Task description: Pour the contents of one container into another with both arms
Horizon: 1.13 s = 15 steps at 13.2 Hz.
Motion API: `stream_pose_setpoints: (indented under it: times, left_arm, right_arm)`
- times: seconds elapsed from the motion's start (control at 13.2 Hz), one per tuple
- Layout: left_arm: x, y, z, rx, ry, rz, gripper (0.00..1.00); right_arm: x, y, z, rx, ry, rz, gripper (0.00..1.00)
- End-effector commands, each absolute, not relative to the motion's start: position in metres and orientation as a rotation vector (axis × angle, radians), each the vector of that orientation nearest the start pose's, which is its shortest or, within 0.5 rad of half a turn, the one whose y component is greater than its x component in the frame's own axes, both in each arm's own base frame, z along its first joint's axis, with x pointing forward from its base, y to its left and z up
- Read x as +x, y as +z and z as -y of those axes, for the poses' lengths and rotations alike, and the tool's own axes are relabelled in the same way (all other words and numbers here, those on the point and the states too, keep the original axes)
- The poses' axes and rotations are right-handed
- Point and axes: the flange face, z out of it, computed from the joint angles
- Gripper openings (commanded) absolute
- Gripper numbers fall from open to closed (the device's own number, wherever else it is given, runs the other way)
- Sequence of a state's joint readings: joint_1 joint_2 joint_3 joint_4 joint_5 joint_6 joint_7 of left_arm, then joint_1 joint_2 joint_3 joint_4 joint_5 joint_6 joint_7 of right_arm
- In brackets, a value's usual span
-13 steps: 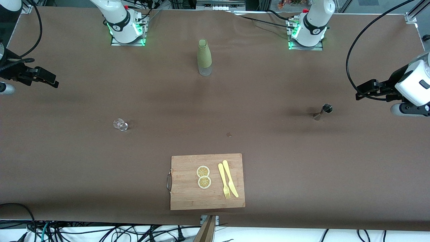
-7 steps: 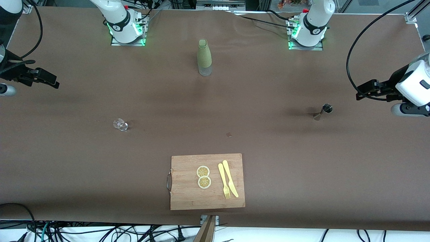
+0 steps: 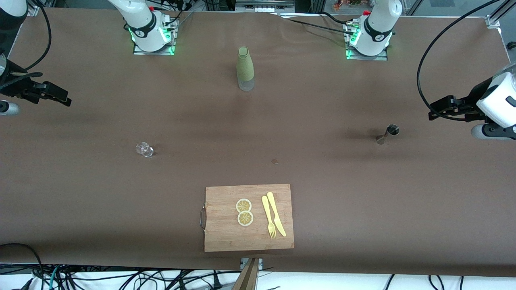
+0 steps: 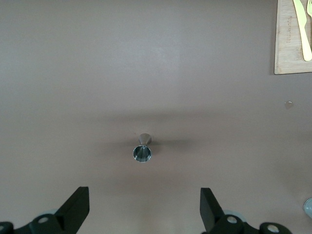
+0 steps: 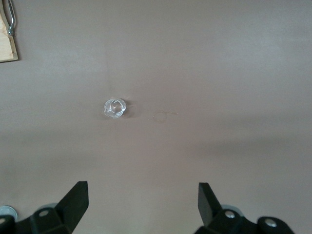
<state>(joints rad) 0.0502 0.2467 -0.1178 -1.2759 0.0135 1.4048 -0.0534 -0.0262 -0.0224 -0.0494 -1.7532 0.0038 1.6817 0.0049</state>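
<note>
A small metal jigger (image 3: 389, 133) stands on the brown table toward the left arm's end; the left wrist view shows it (image 4: 142, 151) from above, some way off. My left gripper (image 3: 437, 109) hangs open over the table near that end, empty (image 4: 144, 195). A small clear glass (image 3: 144, 149) sits toward the right arm's end and shows in the right wrist view (image 5: 115, 107). My right gripper (image 3: 60, 96) hovers open and empty (image 5: 142, 190) over that end of the table. A green bottle (image 3: 245, 69) stands upright between the two arm bases.
A wooden cutting board (image 3: 225, 233) with a metal handle lies near the table's front edge, carrying two lemon slices (image 3: 244, 212), a yellow fork (image 3: 268, 221) and a yellow knife (image 3: 276, 219). A small round spot (image 3: 275, 162) marks the cloth. Cables hang at both table ends.
My left gripper is about where it was. The right gripper and all objects are about where they were.
</note>
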Motion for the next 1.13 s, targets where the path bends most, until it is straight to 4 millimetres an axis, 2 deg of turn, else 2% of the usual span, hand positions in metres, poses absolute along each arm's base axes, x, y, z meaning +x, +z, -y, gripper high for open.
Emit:
stream_pose_setpoints:
  times: [0.0, 0.3, 0.45, 0.53, 0.83, 1.06]
  left_arm:
    - [0.614, 0.611, 0.019, -3.166, 0.178, 0.008, 1.0]
    - [0.613, 0.612, 0.012, -3.162, 0.177, 0.025, 1.0]
    - [0.613, 0.612, -0.008, -3.156, 0.179, 0.074, 1.0]
    - [0.613, 0.612, -0.017, -3.163, 0.181, 0.029, 1.0]
    - [0.607, 0.603, -0.093, -3.238, 0.18, -0.126, 1.0]
    - [0.591, 0.581, -0.163, -3.366, 0.172, -0.196, 1.0]
  right_arm:
    - [0.55, 0.565, 0.041, -3.115, 0.078, -0.157, 1.0]
    - [0.551, 0.564, 0.042, -3.116, 0.083, -0.157, 1.0]
    - [0.551, 0.564, 0.041, -3.115, 0.083, -0.157, 1.0]
    - [0.551, 0.564, 0.041, -3.115, 0.083, -0.157, 1.0]
    - [0.551, 0.563, 0.043, -3.114, 0.088, -0.164, 1.0]
    - [0.552, 0.56, 0.043, -3.127, 0.093, -0.153, 1.0]
